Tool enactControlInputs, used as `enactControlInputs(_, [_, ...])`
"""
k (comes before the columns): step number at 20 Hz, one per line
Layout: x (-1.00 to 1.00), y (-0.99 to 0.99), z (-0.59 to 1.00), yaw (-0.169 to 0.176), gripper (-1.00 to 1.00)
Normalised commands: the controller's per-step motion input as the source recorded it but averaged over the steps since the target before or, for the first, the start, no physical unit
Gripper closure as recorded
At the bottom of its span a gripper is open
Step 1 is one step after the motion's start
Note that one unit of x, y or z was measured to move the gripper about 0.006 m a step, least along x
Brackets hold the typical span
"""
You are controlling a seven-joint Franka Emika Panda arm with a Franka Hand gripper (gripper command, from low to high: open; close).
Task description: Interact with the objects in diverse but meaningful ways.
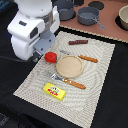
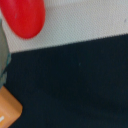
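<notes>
One red tomato [image 1: 50, 57] on the striped placemat [image 1: 30, 82], beside the round plate [image 1: 69, 66] — close under the arm. Gripper (hidden by the white wrist housing) — open or closed, impossible to tell.

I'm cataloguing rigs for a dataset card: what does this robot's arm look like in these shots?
In the exterior view the arm is a bulky, glossy white shell of rounded, blocky segments, with a grey section on its underside and a small dark patch on its side. A dark cable shows at its left, but no readable markings. The fingers are not distinguishable in either view.
</notes>
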Motion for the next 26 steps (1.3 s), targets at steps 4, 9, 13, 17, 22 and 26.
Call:
enactControlInputs(4, [-0.92,0.51,0.0,0.04,-1.0])
enactControlInputs(9, [-0.86,0.47,-0.07,0.057,-1.0])
enactControlInputs(13, [-0.8,0.41,-0.17,0.107,-1.0])
enactControlInputs(17, [-0.62,0.43,-0.22,0.136,-1.0])
enactControlInputs(22, [-0.31,0.27,-0.37,0.08,-1.0])
enactControlInputs(26, [-0.08,0.12,-0.53,0.058,-1.0])
